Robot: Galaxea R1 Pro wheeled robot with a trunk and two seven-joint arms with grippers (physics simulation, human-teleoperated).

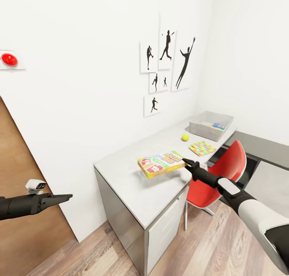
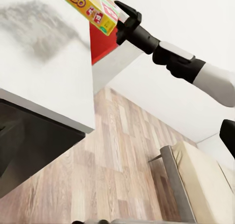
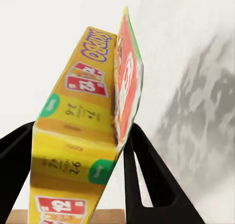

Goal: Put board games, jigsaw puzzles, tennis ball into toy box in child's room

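Observation:
The SKIP-BO board game (image 1: 161, 164) hangs just above the light-grey table (image 1: 132, 183), near its middle, with my right gripper (image 1: 186, 162) shut on its right end. In the right wrist view the box (image 3: 93, 131) sits between the black fingers (image 3: 147, 180). The left wrist view shows the box (image 2: 93, 9) held by the right gripper (image 2: 122, 19). Farther back lie the tennis ball (image 1: 185, 137) and a jigsaw puzzle (image 1: 202, 148). The toy box (image 1: 211, 125) stands at the far end with something colourful inside it. My left gripper (image 1: 66, 197) hovers left of the table, its fingers together.
A red chair (image 1: 220, 175) is tucked at the table's right side, under my right arm. White drawers (image 1: 164, 232) face the wooden floor. A brown door (image 1: 20, 211) lies behind my left arm. The bed's edge (image 2: 196, 185) appears in the left wrist view.

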